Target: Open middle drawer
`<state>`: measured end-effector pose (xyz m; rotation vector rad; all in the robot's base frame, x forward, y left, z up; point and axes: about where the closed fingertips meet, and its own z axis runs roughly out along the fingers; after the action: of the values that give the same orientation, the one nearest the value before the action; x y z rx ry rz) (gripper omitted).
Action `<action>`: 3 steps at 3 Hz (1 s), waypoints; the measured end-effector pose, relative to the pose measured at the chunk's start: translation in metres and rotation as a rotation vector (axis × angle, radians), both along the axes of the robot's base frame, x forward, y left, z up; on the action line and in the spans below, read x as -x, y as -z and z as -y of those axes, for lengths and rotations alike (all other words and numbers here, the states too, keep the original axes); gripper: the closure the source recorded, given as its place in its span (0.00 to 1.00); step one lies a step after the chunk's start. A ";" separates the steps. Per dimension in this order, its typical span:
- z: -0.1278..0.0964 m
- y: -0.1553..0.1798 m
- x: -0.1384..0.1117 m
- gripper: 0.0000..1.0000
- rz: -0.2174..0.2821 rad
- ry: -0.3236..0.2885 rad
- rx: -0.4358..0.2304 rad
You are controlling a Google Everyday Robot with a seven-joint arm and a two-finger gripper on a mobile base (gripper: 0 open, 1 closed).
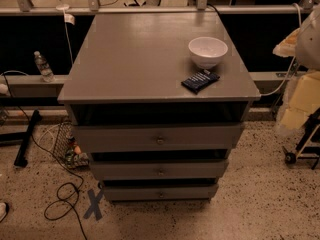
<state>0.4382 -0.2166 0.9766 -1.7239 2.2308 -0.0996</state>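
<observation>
A grey cabinet with three drawers stands in the middle of the camera view. The middle drawer is the second front down, wide and flat, with a small round metal knob at its centre. It looks pushed in, with a dark gap above it. The taller top drawer and the bottom drawer also look pushed in. I can't tell whether my gripper is in view. A pale rounded shape at the right edge is not clear enough to name.
A white bowl and a dark blue packet lie on the cabinet top. Black cables and a blue tape cross are on the floor at left. A water bottle stands behind. A wheeled stand is at right.
</observation>
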 end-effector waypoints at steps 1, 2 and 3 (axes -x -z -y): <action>0.000 0.000 0.000 0.00 0.000 0.000 0.000; -0.005 0.006 0.006 0.00 -0.004 -0.022 0.003; -0.022 0.057 0.030 0.00 -0.061 -0.090 0.011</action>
<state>0.4084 -0.1944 0.9192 -1.8532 2.1948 -0.0391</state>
